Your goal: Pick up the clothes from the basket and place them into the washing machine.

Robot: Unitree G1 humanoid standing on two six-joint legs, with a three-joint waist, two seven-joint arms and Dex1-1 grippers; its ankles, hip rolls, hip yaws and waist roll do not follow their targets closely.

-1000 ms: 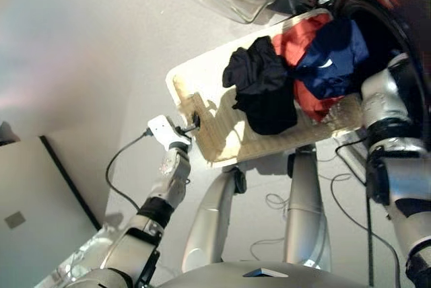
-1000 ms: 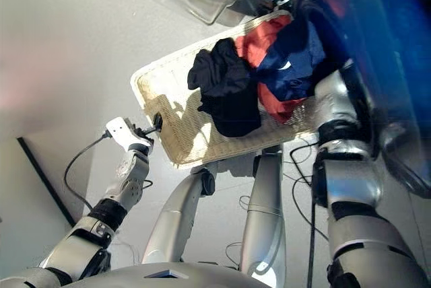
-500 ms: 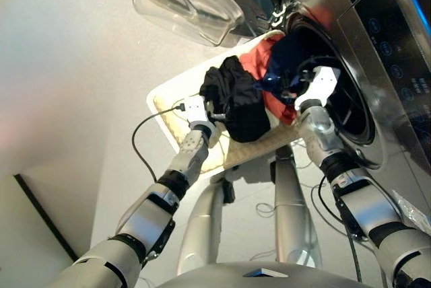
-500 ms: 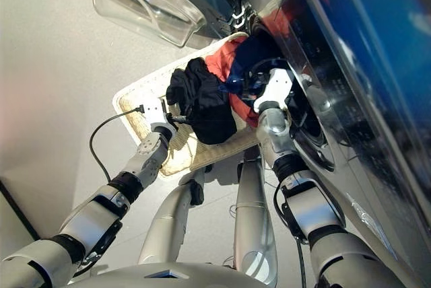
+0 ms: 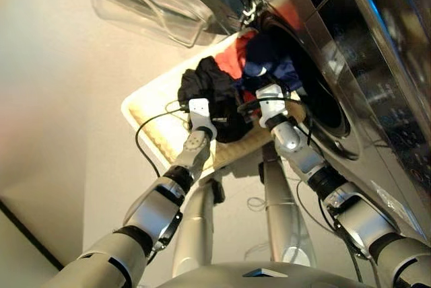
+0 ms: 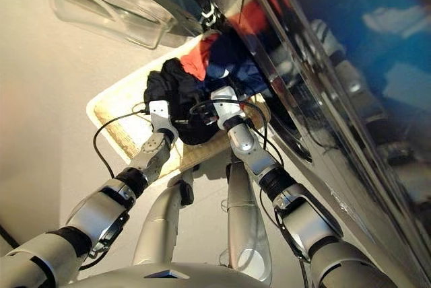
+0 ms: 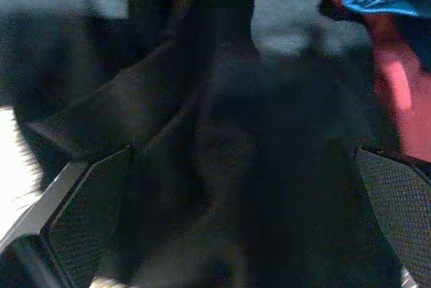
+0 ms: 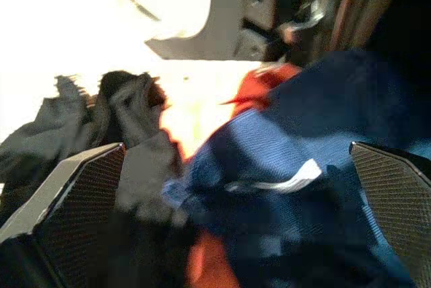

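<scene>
The cream basket [image 5: 145,112] sits in front of the washing machine [image 5: 350,52], below its round drum hole [image 5: 318,103]. A black garment [image 5: 205,89] lies in the middle of the basket. The red-orange one [image 5: 232,60] and the navy one [image 5: 269,64] are heaped at the end by the drum. My left gripper [image 5: 214,114] is open over the black garment [image 7: 222,133], its fingers [image 7: 87,214] wide on either side. My right gripper [image 5: 264,78] is open just above the navy garment [image 8: 310,167], with the red-orange cloth [image 8: 269,79] showing beyond it.
The clear-glass porthole door [image 5: 161,5] hangs open above the basket's far end. The dark glossy front of the unit [image 5: 377,5] runs along the right. Cables [image 5: 151,126] trail from both wrists over the basket's rim.
The camera has tilted toward the machine. My left gripper moved from the basket's outer rim onto the black garment. My right arm swung in from the basket's side to the navy garment.
</scene>
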